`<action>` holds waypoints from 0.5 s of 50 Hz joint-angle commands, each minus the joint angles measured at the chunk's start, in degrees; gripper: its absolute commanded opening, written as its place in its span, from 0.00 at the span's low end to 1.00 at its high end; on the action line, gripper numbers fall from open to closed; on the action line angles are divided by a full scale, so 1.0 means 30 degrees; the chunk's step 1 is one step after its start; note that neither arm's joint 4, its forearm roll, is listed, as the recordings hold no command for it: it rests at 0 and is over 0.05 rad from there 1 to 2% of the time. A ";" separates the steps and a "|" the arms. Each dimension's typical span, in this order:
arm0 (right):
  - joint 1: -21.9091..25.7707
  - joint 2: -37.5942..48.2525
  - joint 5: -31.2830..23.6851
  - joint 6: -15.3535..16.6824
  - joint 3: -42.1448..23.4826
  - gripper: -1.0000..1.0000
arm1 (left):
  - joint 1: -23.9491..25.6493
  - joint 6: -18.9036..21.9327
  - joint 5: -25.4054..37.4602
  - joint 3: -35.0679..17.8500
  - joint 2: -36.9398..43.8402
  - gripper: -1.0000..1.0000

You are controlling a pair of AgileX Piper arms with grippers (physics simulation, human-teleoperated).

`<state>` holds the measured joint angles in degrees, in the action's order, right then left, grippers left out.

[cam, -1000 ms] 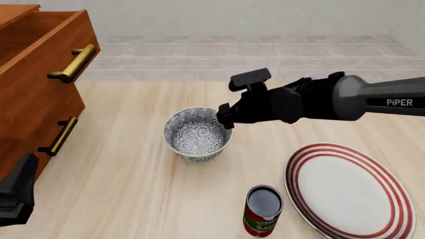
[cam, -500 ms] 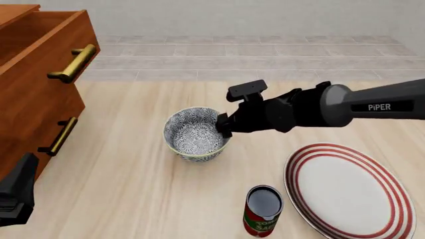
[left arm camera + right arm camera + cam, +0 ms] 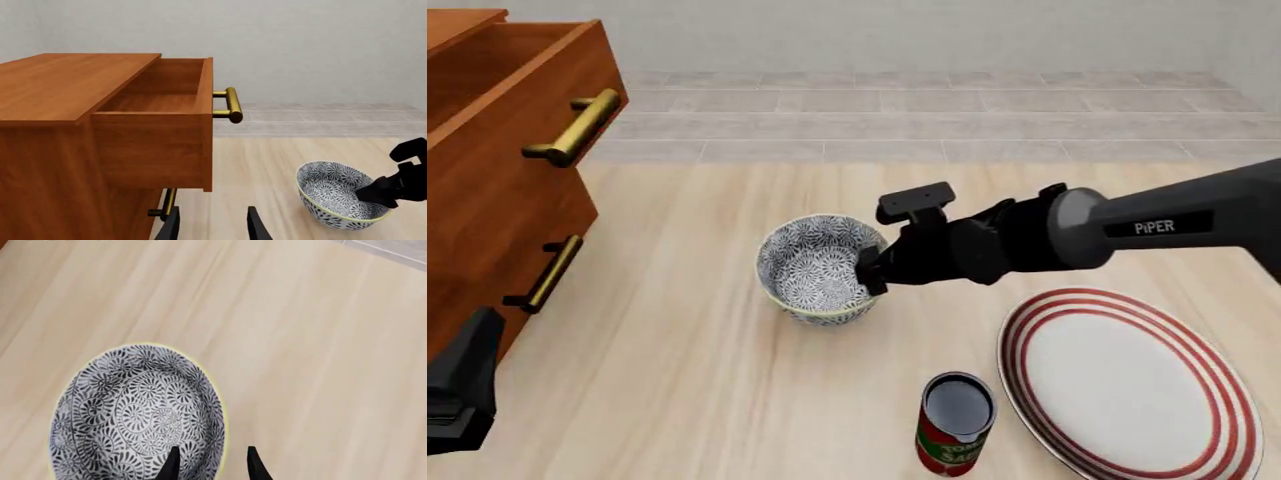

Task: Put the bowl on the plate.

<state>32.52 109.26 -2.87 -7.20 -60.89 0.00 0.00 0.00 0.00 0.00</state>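
Observation:
The bowl point(image 3: 815, 266), grey-and-white floral with a pale yellowish rim, stands upright on the table. My right gripper point(image 3: 870, 273) is down at its right rim. In the right wrist view the gripper point(image 3: 211, 465) is open, one finger point(image 3: 172, 463) inside the bowl point(image 3: 130, 410) and the other outside, with the wall between them. The white plate point(image 3: 1128, 375) with red rings lies on the table to the right, apart from the bowl. My left gripper point(image 3: 212, 227) is open and holds nothing, low at the front left point(image 3: 465, 385). The bowl point(image 3: 333, 192) also shows in the left wrist view.
A red-and-green can point(image 3: 956, 424) stands upright between bowl and plate, near the front edge. A wooden cabinet point(image 3: 501, 170) with brass handles fills the left side, its top drawer point(image 3: 157, 125) pulled open and bare inside.
My right gripper has come down and toward the front, from above the bowl's far right rim to astride its right wall. The bowl, plate, can and left arm have not moved.

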 commanded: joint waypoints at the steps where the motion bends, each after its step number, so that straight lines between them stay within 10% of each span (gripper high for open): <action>1: 0.0046 0.0534 -0.0004 -0.0149 -0.0271 1.00 | 0.0000 0.0000 0.0000 0.0000 0.0000 1.00; 13: -0.0170 0.0590 0.0313 -0.0108 -0.0071 1.00 | 0.0000 0.0000 0.0000 0.0000 0.0000 1.00; 14: -0.0197 0.0593 0.0234 -0.0087 -0.0153 0.00 | 0.0000 0.0000 0.0000 0.0000 0.0000 1.00; 25: -0.0054 0.0479 0.0257 -0.0089 -0.0146 0.00 | 0.0000 0.0000 0.0000 0.0000 0.0000 1.00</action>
<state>32.61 110.21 -2.16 -7.11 -61.60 0.00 0.00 0.00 0.00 0.00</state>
